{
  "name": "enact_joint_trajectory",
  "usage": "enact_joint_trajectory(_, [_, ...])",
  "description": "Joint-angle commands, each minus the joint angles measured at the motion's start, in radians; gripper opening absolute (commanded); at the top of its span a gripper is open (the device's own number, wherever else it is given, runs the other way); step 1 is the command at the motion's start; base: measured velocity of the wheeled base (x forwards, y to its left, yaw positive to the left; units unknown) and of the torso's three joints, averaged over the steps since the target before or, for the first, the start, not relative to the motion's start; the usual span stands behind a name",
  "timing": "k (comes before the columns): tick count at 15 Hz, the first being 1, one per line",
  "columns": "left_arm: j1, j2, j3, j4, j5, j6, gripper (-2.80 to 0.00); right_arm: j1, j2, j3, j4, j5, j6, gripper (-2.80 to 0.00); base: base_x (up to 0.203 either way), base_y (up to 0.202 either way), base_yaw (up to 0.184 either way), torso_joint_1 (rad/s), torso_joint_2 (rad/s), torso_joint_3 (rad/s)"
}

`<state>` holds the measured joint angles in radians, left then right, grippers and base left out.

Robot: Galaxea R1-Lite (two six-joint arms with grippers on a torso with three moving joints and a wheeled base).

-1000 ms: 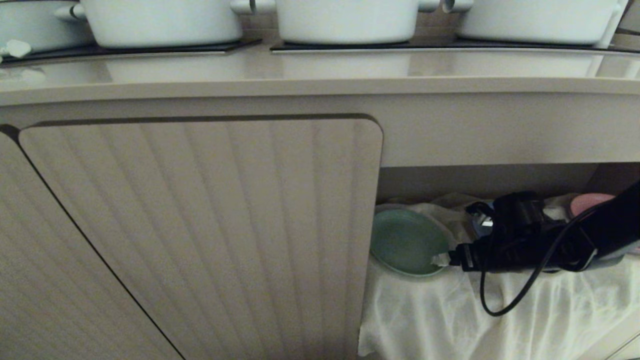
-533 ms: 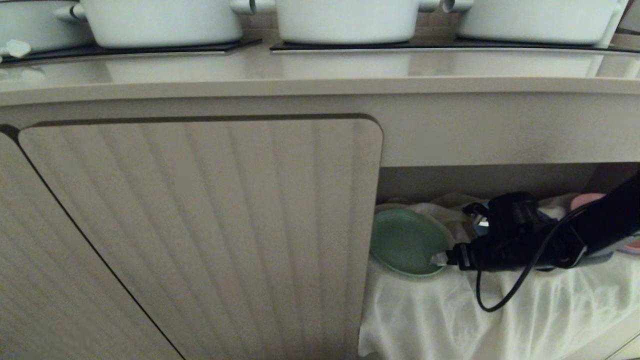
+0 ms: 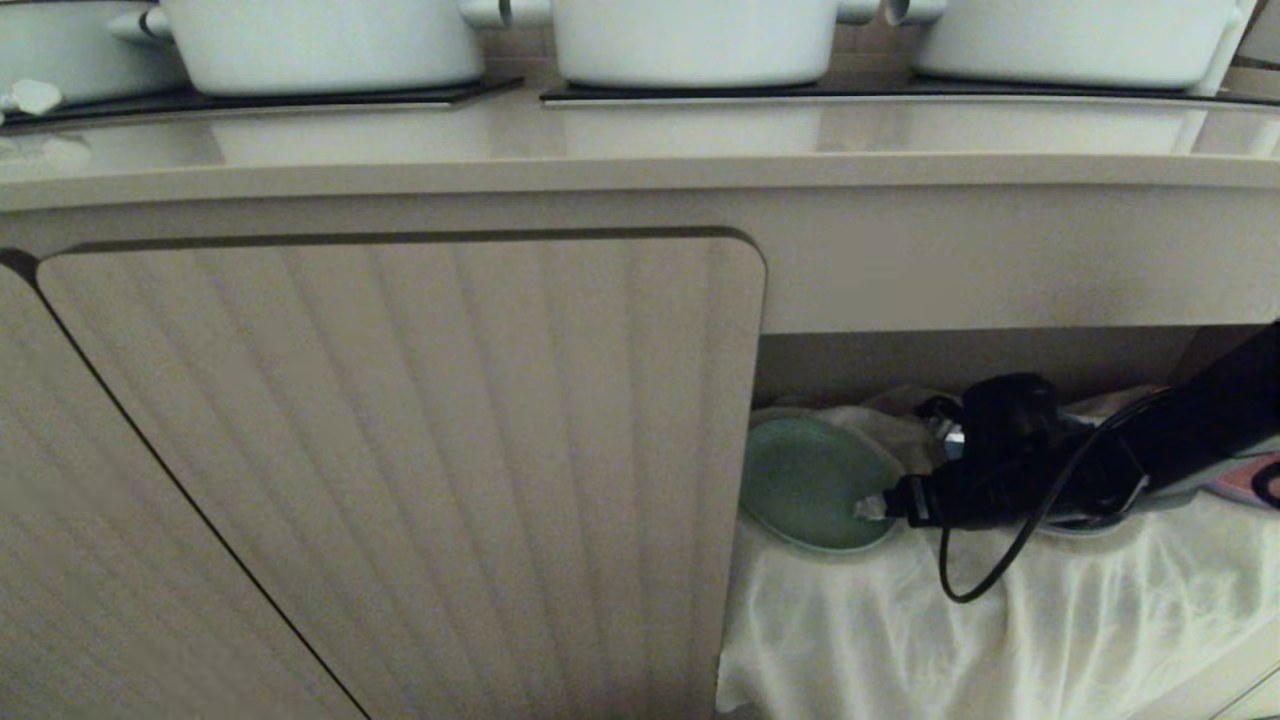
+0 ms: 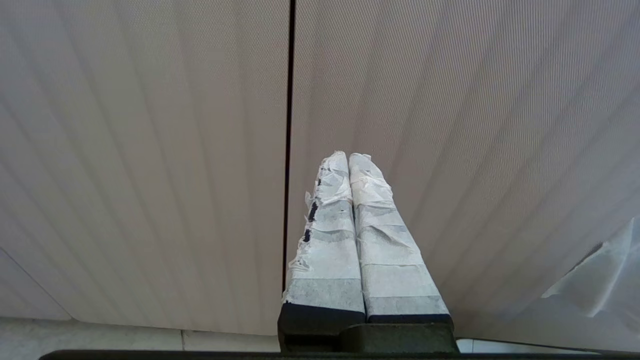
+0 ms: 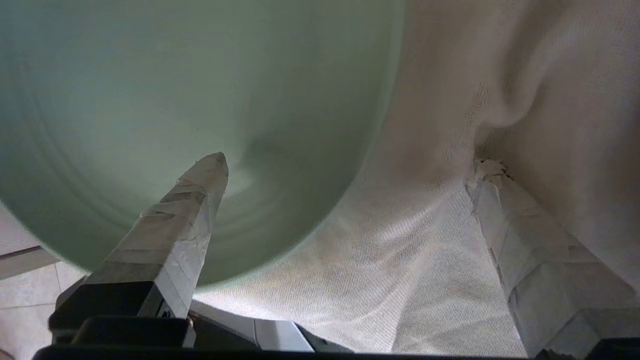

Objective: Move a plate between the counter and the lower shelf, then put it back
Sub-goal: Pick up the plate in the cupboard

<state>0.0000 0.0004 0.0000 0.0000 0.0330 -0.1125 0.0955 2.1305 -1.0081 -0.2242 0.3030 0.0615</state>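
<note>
The mint-green plate (image 3: 805,480) lies on the wrinkled white cloth (image 3: 1000,630) of the lower shelf, at its left end beside the cabinet door. My right gripper (image 3: 905,475) reaches in from the right and stands open at the plate's right rim. In the right wrist view one taped fingertip (image 5: 200,190) hangs over the plate (image 5: 175,100), while the other is over the cloth (image 5: 400,250); nothing is gripped by the right gripper (image 5: 353,162). The beige counter (image 3: 640,140) runs above. My left gripper (image 4: 348,156) is shut and empty, facing the ribbed door.
Four white pots (image 3: 690,40) stand on black hob panels (image 3: 300,98) at the back of the counter. The ribbed cabinet door (image 3: 400,450) closes off the space left of the shelf. A pink plate (image 3: 1245,482) peeks out under my right arm. A black cable (image 3: 985,570) loops down over the cloth.
My right gripper has slid a little left and deeper into the shelf, its lower finger now further over the plate's rim. The plate has not moved.
</note>
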Motion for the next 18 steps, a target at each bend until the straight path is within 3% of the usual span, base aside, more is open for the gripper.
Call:
enact_joint_trajectory(1, [0.0, 0.0, 0.0, 0.0, 0.001, -0.001, -2.8, 0.007, 0.011, -0.017, 0.003, 0.002, 0.0, 0.0, 0.0, 0.0, 0.0, 0.0, 0.0, 0.0])
enact_joint_trajectory(18, [0.0, 0.0, -0.001, 0.0, 0.001, -0.001, -2.8, 0.024, 0.041, -0.03, -0.002, -0.015, -0.003, 0.0, 0.0, 0.0, 0.0, 0.0, 0.0, 0.0])
